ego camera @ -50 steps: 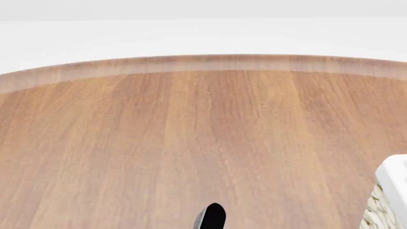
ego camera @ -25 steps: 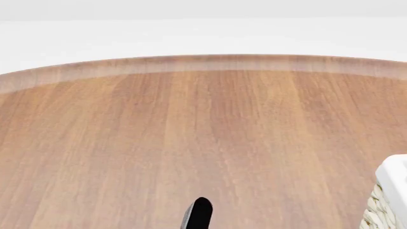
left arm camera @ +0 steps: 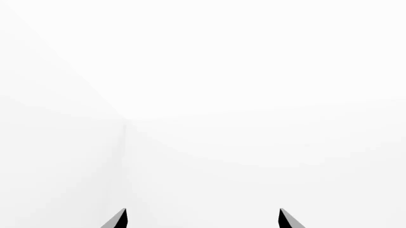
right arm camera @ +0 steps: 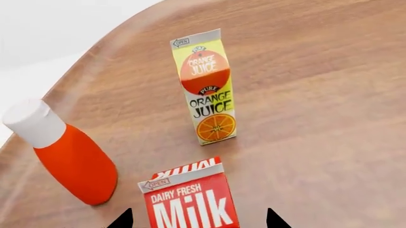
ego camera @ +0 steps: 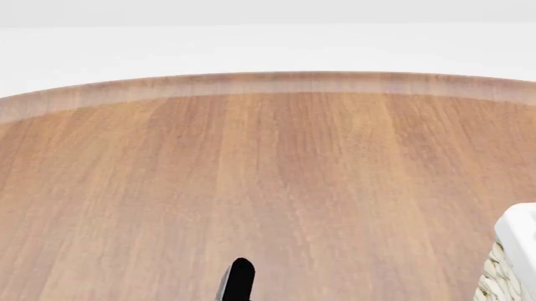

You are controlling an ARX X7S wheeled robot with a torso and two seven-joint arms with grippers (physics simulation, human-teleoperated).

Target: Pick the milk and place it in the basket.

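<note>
The milk (right arm camera: pixel 190 199) shows in the right wrist view, a carton with a red top and white "Milk" lettering standing on the wooden table; its lower part is cut off. My right gripper (right arm camera: pixel 198 219) is open, with one dark fingertip (right arm camera: pixel 123 219) on each side of the carton and a gap to each. A corner of the cream wicker basket (ego camera: pixel 515 251) with its white liner shows at the head view's right edge. My left gripper (left arm camera: pixel 203 219) is open and empty, facing a blank white surface.
An Orange Juice carton (right arm camera: pixel 206 90) stands just beyond the milk. A red-orange bottle with a white cap (right arm camera: pixel 73 159) stands beside the milk near the table's curved edge. A black arm tip (ego camera: pixel 238 279) rises at the head view's bottom over the round wooden table (ego camera: pixel 268 163).
The black arm tip at the bottom of the head view has moved to the left and risen slightly. The basket corner and table have not moved.
</note>
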